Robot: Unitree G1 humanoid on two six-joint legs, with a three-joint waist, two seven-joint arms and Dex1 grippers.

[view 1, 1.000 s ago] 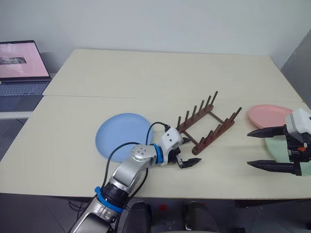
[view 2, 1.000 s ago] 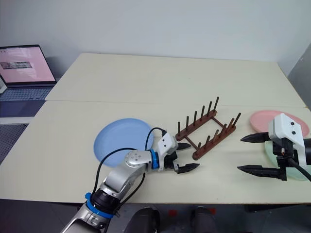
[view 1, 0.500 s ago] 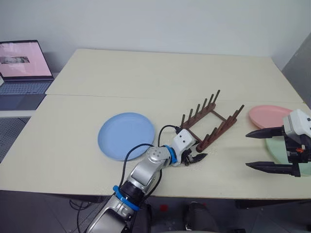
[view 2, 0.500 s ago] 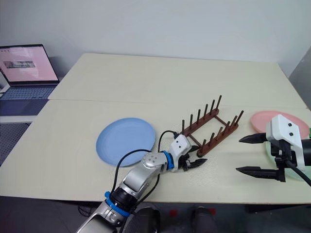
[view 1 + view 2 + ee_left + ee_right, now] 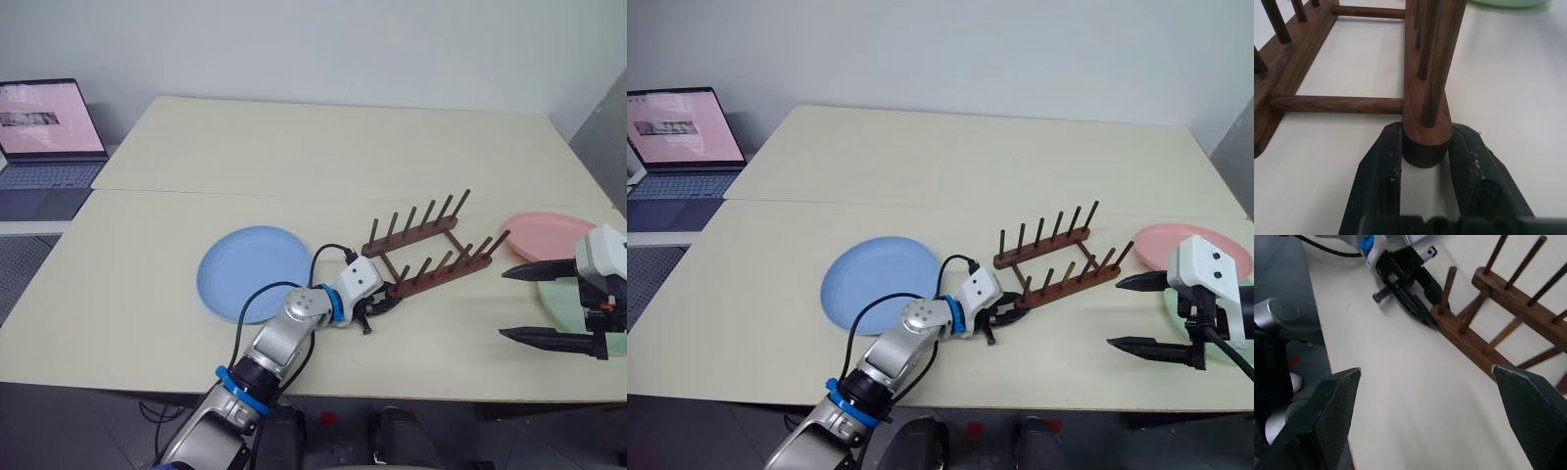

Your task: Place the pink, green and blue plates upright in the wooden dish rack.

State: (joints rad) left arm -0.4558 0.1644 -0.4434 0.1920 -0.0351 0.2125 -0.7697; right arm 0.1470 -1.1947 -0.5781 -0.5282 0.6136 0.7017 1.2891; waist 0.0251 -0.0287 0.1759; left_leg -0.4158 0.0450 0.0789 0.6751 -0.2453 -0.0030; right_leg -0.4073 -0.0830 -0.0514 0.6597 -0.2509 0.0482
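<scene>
The wooden dish rack [image 5: 431,253] is seen standing on the pale surface [image 5: 323,157], near the front right, with both rows of pegs upright and no plate slotted in it. The left claw [image 5: 1004,313] is found at the rack's near-left end; in the left wrist view its two black fingers [image 5: 1376,181] are pressed against either side of the rounded end of one base rail [image 5: 1425,142], so the rail end is pinched between them. The blue plate [image 5: 255,273] is observed lying flat on the surface to the left of the rack, just beside the left arm. The pink plate [image 5: 544,235] is noted lying flat near the right edge of the surface, beyond the rack's far end. The green plate [image 5: 556,305] is partly hidden behind the right claw [image 5: 544,303], nearer the front than the pink one. The right claw is held above the surface with its fingers spread wide and nothing between them. A laptop [image 5: 44,147], open, is recorded on a separate stand at far left.
</scene>
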